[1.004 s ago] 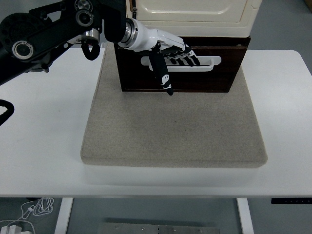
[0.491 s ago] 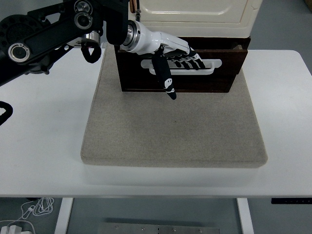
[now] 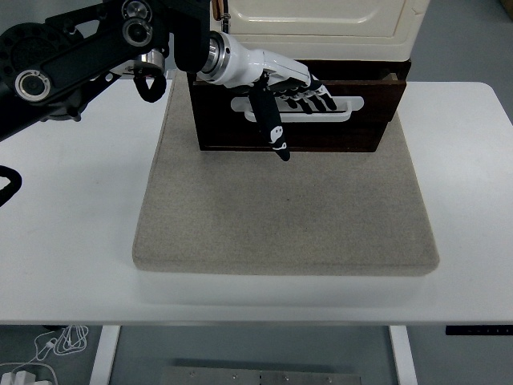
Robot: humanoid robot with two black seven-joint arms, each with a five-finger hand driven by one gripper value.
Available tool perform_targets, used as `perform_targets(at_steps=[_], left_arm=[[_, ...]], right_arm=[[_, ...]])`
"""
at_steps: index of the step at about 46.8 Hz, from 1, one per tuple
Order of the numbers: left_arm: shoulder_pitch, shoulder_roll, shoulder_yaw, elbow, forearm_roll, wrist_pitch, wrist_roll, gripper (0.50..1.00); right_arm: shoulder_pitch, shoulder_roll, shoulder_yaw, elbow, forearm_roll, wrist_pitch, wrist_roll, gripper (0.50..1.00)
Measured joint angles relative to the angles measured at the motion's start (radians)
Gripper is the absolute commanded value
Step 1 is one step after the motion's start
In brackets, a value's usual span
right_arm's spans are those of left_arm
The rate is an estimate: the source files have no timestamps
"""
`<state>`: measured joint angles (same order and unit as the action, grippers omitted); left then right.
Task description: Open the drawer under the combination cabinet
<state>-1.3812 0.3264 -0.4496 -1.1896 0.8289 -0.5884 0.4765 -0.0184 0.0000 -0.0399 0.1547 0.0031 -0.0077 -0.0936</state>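
Note:
The dark brown drawer point(image 3: 361, 132) sits under the cream cabinet point(image 3: 321, 20) at the back of the table and stands slightly out from it. Its white slotted handle point(image 3: 353, 103) runs across the drawer front. My left hand point(image 3: 298, 95), white with black fingers, reaches in from the upper left. Its fingers point(image 3: 317, 101) are hooked into the handle slot, and the thumb point(image 3: 272, 128) points down over the drawer front. My right arm is out of view.
The cabinet and drawer stand at the back edge of a grey felt mat point(image 3: 280, 216) on the white table point(image 3: 72, 208). My black left arm point(image 3: 80, 56) spans the upper left. Cables point(image 3: 56, 345) lie on the floor below the table's near left.
The left hand has shifted a little to the right along the handle. The drawer's right side now shows a small gap under the cabinet, so it has come out slightly.

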Motion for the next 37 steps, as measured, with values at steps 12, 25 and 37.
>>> perform_targets(at_steps=[12,25,37], left_arm=[[-0.002,-0.001,-0.001,0.013,0.006,0.019,0.001,1.000],[0.003,-0.001,0.005,0.014,0.013,0.025,0.000,1.000],[0.005,-0.003,0.009,0.012,0.013,0.024,0.000,1.000]], right_arm=[[0.000,0.000,0.000,0.000,0.000,0.000,0.000,0.928],[0.000,0.000,0.000,0.000,0.000,0.000,0.000,0.928],[0.000,0.000,0.000,0.000,0.000,0.000,0.000,0.928]])
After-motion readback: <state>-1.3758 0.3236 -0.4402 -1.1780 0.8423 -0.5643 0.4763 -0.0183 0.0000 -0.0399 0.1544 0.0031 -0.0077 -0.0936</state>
